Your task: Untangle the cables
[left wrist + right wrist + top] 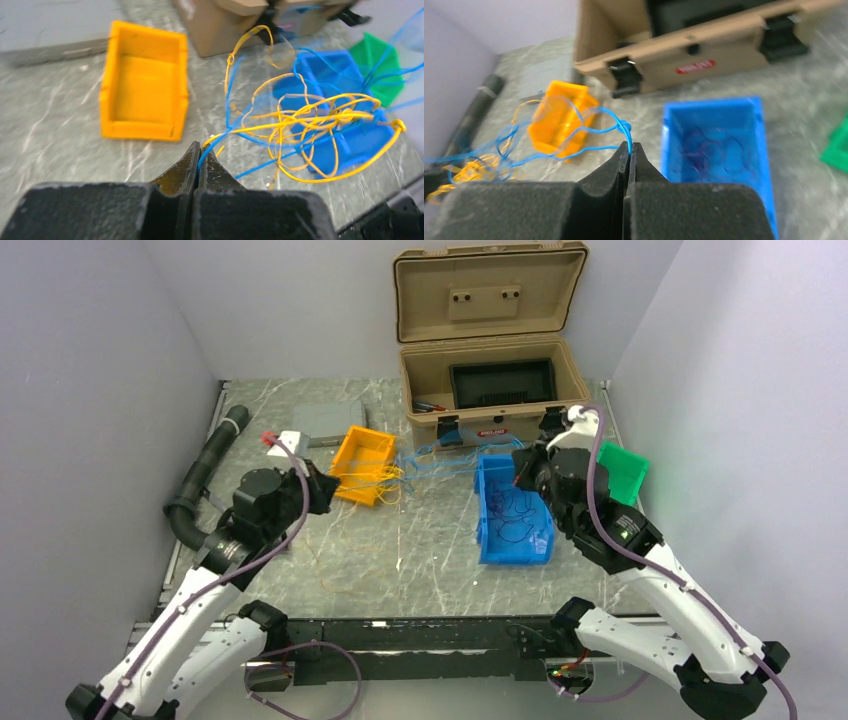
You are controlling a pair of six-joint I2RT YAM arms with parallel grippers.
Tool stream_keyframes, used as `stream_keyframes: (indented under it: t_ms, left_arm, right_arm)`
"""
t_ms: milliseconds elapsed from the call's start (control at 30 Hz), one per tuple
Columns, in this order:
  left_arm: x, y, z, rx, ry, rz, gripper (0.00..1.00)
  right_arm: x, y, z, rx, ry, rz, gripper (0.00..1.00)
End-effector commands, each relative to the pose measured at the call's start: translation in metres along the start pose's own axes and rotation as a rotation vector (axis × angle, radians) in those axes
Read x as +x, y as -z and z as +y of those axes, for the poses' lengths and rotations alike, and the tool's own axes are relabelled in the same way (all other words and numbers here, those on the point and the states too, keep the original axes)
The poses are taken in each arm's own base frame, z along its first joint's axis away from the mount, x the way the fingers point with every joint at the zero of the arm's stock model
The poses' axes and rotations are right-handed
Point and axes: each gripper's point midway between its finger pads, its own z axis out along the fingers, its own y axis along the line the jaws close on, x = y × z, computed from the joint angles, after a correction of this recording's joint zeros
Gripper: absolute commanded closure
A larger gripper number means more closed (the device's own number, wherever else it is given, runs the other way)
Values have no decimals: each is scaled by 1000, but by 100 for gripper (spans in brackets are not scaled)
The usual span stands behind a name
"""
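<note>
The cables are a tangle of thin yellow and blue wires [310,120], hanging between my two grippers above the table [440,455]. My left gripper [201,150] is shut, with a blue wire pinched between its tips and a yellow strand coming out right beside it. In the top view it sits by the orange bin's near corner [325,485]. My right gripper [629,146] is shut on a blue wire that loops leftward towards the tangle, and it hovers by the blue bin's far edge. Dark thin wires [719,150] lie inside the blue bin.
An orange bin [362,462] stands left of centre, a blue bin [487,530] right of centre and a green bin [625,470] at far right. An open tan case [490,390] stands behind them. A black corrugated hose [205,475] lies along the left edge. A loose yellow wire [335,570] is on the table.
</note>
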Motion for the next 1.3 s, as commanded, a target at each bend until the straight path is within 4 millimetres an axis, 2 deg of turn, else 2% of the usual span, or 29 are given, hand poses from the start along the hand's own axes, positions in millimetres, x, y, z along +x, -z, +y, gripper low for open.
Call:
stream_keyframes:
  t_ms: [0,100,167,300,367,500,567,633,700,767,833,900,967,1000,1100,1267]
  left_arm:
    - [24,31,75,-353,94,42,100]
    - [19,44,87,-436,121,15,100]
    - [12,54,98,-517,140,-13,100]
    - [3,77,118,-675,180,-65,100]
    - [-4,87,121,-699,185,-106,100]
    - [-11,97,124,-714,172,-153,100]
    - [-10,104,131,-771,175,-157,100]
    - [-10,106,132,-780,159,-141,100]
    - [-13,97,121,-696,121,-127,100]
    - [-17,79,97,-519,65,-123,100]
    - [-29,63,59,-275,-9,-158,100]
    - [-36,59,32,-119,-43,-183,100]
    - [-41,58,18,-48,-56,-193,100]
    - [-43,57,14,-28,-66,-194,100]
    - [-47,57,3,26,-103,-172,100]
    - [-50,59,-18,139,-149,-159,100]
  right_arm:
    - [-7,38,-103,469,-49,-155,100]
    - [-8,58,-126,553,-123,-221,100]
    - [-12,68,-134,579,-164,-265,100]
    - [-21,76,-137,578,-166,-297,100]
    - [-27,78,-135,578,-144,-296,100]
    - [-34,80,-135,580,-129,-308,100]
    - [-39,85,-139,604,-135,-330,100]
    - [-45,85,-134,580,-112,-338,100]
    - [-49,73,-114,464,-61,-310,100]
    - [-45,57,-71,224,22,-243,100]
    - [-34,47,-15,-80,114,-166,100]
    - [-13,50,45,-404,170,-61,100]
    - [3,56,84,-620,198,36,100]
    - [13,57,97,-696,209,90,100]
    - [39,49,116,-789,206,212,100]
    - [63,32,116,-761,179,273,100]
